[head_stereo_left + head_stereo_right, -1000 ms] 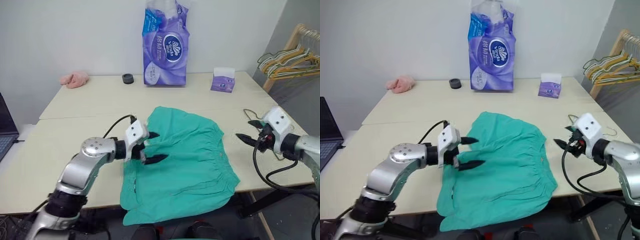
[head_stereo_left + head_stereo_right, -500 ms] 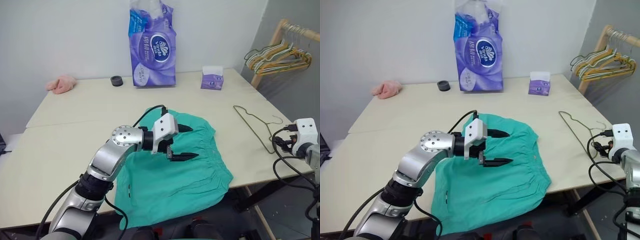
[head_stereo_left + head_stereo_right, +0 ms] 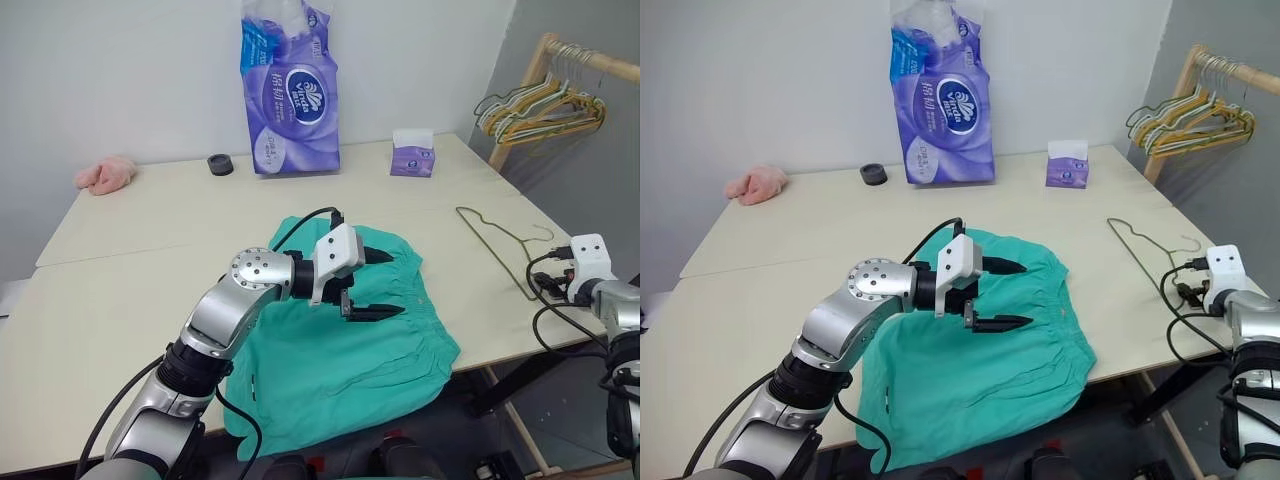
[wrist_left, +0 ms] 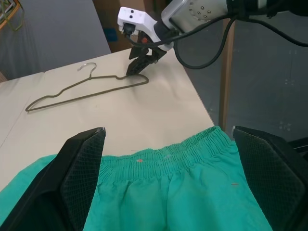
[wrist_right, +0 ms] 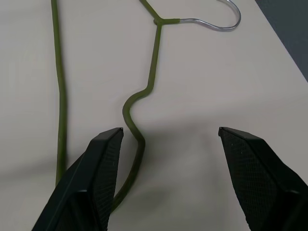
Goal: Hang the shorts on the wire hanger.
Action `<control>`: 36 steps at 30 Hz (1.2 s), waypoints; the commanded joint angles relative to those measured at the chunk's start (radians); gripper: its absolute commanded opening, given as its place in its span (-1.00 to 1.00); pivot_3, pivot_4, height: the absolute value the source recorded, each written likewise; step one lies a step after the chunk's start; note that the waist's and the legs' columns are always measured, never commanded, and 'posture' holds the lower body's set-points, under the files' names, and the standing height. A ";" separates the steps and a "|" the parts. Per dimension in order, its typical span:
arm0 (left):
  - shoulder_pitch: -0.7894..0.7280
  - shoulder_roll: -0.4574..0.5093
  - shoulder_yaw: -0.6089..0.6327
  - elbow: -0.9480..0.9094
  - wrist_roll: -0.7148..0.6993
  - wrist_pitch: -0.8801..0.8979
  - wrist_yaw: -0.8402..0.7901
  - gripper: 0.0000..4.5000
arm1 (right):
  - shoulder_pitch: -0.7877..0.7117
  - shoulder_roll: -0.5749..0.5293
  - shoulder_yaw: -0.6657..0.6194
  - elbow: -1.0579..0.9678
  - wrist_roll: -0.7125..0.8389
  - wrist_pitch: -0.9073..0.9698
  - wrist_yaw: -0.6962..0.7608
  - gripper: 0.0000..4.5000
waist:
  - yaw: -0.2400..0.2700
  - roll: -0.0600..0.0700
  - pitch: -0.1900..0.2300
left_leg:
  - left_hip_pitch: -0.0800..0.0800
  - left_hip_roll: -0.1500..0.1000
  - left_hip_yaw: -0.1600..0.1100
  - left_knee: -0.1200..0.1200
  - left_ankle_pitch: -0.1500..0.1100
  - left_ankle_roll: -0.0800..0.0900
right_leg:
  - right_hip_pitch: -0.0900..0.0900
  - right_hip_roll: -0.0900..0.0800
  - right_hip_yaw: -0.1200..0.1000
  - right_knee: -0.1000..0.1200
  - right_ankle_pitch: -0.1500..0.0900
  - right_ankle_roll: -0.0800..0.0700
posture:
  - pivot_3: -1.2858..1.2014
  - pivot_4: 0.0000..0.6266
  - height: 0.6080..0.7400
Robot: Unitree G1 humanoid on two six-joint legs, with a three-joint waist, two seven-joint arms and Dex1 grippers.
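The teal shorts (image 3: 340, 350) lie spread flat at the table's front, one leg hanging over the near edge. My left gripper (image 3: 392, 285) hovers open well above their waistband side, empty, pointing toward the right. The thin olive wire hanger (image 5: 153, 62) lies flat on the table to the right of the shorts, hook toward the right edge. My right gripper (image 5: 168, 130) is open over the hanger's near end. A bent stretch of wire runs between its fingers, close to one finger (image 5: 103, 168). From the left wrist view that gripper (image 4: 132, 70) points down at the wire.
At the back of the table stand a purple tissue pack (image 3: 290, 90), a small tissue box (image 3: 412, 160), a black roll (image 3: 220, 163) and a pink cloth (image 3: 105, 173). A wooden rack with bunched hangers (image 3: 540, 100) stands beyond the right edge.
The camera has swung to the right. My left gripper moved right across the shorts, still open. My right gripper went out to the right and down to the hanger.
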 commanded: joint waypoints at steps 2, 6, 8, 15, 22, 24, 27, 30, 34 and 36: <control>-0.013 -0.001 0.010 -0.024 -0.003 -0.007 0.006 0.99 | -0.046 0.000 0.004 0.049 0.001 0.026 0.016 0.50 | -0.001 0.000 0.000 | 0.000 0.000 0.001 0.000 0.000 0.000 | 0.000 0.000 0.001 0.000 0.000 0.000 | -0.04 -0.88 1.00; -0.009 0.001 0.009 -0.028 -0.003 -0.007 0.006 1.00 | -0.070 0.010 0.002 0.086 0.021 0.086 0.064 0.42 | -0.003 0.000 0.000 | 0.000 0.000 0.002 0.000 0.000 0.001 | 0.000 0.000 0.002 -0.002 0.001 0.001 | -0.04 -0.89 1.00; -0.007 0.003 0.008 -0.027 0.000 -0.010 0.004 1.00 | -0.074 0.016 0.017 0.100 0.015 0.113 0.087 0.24 | -0.003 0.000 0.000 | 0.000 0.000 0.002 0.000 0.000 0.001 | 0.000 0.000 0.002 -0.003 0.001 0.002 | -0.04 -0.89 1.00; 0.000 -0.002 0.004 -0.022 0.011 -0.024 0.014 1.00 | -0.055 0.040 0.065 0.122 -0.039 0.085 0.038 -0.81 | -0.004 -0.002 -0.001 | 0.001 0.000 0.003 0.001 -0.001 0.002 | 0.004 0.000 0.003 -0.009 0.004 0.007 | -0.03 -0.89 1.00; 0.008 -0.033 0.040 0.011 0.038 -0.032 0.105 1.00 | -0.049 0.042 0.048 0.098 -0.040 0.032 -0.030 -0.99 | 0.001 -0.008 -0.004 | 0.006 -0.001 0.005 0.002 -0.003 0.005 | 0.008 -0.002 0.005 -0.011 0.006 0.009 | -0.03 -0.89 1.00; 0.001 -0.032 0.049 0.047 0.067 -0.052 0.136 1.00 | -0.043 0.034 0.055 0.053 -0.048 0.012 -0.030 -0.99 | 0.001 -0.007 -0.004 | 0.006 -0.001 0.006 0.002 -0.003 0.005 | 0.008 -0.003 0.006 -0.011 0.006 0.010 | -0.03 -0.89 1.00; -0.007 -0.019 0.085 0.106 0.078 -0.056 0.163 1.00 | -0.017 0.023 0.062 -0.096 -0.047 0.010 -0.009 -0.99 | -0.001 -0.005 -0.003 | 0.006 -0.001 0.007 0.002 -0.003 0.006 | 0.007 -0.003 0.007 -0.011 0.006 0.010 | -0.03 -0.88 1.00; -0.053 -0.003 0.160 0.224 0.098 -0.089 0.225 1.00 | 0.041 0.017 0.052 -0.360 -0.023 0.014 0.019 -0.99 | -0.002 -0.001 0.000 | 0.005 -0.001 0.008 0.002 -0.003 0.006 | 0.005 -0.003 0.008 -0.011 0.006 0.010 | -0.04 -0.88 1.00; -0.134 0.026 0.225 0.391 0.133 -0.184 0.271 1.00 | 0.118 0.032 0.023 -0.634 0.013 0.058 0.022 -0.99 | -0.004 0.001 0.001 | -0.003 0.000 0.010 0.002 -0.003 0.006 | -0.008 -0.004 0.010 -0.007 0.007 0.011 | -0.04 -0.87 1.00; -0.174 0.038 0.254 0.462 0.136 -0.214 0.276 1.00 | 0.150 0.041 0.029 -0.734 0.020 0.073 0.024 -0.99 | -0.001 0.001 0.001 | -0.004 0.001 0.010 0.001 -0.003 0.005 | -0.008 -0.005 0.009 -0.008 0.007 0.011 | -0.04 -0.87 1.00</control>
